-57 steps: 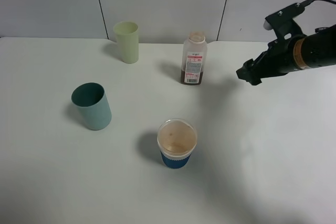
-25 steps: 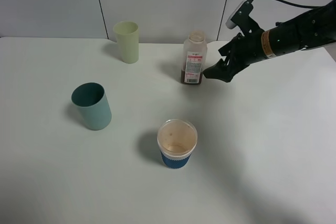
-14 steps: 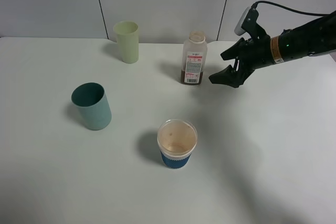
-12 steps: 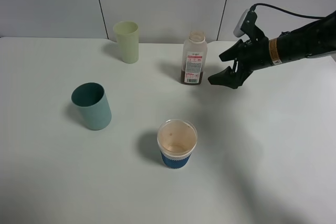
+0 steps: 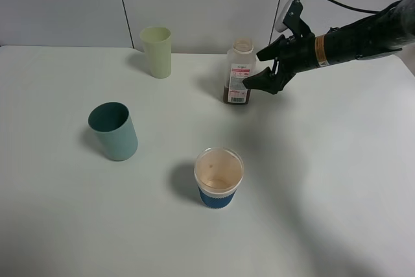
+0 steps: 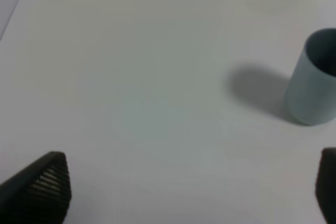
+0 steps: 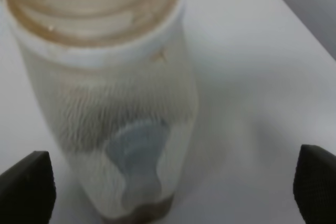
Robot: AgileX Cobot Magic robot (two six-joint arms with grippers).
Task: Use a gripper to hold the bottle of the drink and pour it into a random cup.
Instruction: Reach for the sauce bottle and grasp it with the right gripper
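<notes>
The bottle of the drink (image 5: 240,72) stands upright at the back middle of the white table, capless, with brown liquid at its bottom. My right gripper (image 5: 255,69) is open, its fingertips just at the bottle's right side, one high and one low. In the right wrist view the bottle (image 7: 110,119) fills the frame between the two fingertips (image 7: 26,187), with the gripper (image 7: 170,187) not closed on it. My left gripper (image 6: 184,192) is open and empty over bare table; it is out of the exterior view.
A pale green cup (image 5: 156,51) stands back left of the bottle. A teal cup (image 5: 114,131) stands at the left and also shows in the left wrist view (image 6: 315,82). A white cup with a blue band (image 5: 218,178) stands in front, brownish inside.
My right gripper has come in from the right, opened its jaws, and moved left up to the bottle's side. Bottle and cups have not moved.
</notes>
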